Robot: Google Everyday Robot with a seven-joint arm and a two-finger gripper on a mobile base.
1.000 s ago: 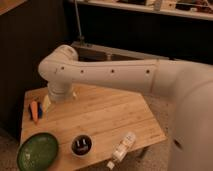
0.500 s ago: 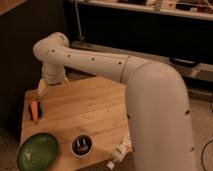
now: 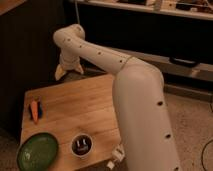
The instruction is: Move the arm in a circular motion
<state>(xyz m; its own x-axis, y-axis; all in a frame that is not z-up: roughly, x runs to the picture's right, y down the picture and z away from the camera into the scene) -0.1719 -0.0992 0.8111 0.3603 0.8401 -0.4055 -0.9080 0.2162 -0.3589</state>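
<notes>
My arm (image 3: pixel 135 95) is large, glossy white, with small dark dots along its tube segments. It rises from the lower right, bends at a rounded joint (image 3: pixel 70 36) at the upper left and turns down. The gripper (image 3: pixel 64 71) is the pale pronged tip hanging above the far edge of the wooden table (image 3: pixel 75 112). It holds nothing that I can see.
On the table lie an orange carrot-like object (image 3: pixel 34 111) at the left, a green plate (image 3: pixel 37 152) at the front left, a dark cup (image 3: pixel 81 145) at the front and a white bottle (image 3: pixel 116 156) partly behind the arm. Dark shelving (image 3: pixel 150 20) stands behind.
The arm has swung toward the back. The gripper has moved from over the table's left part to above its far edge.
</notes>
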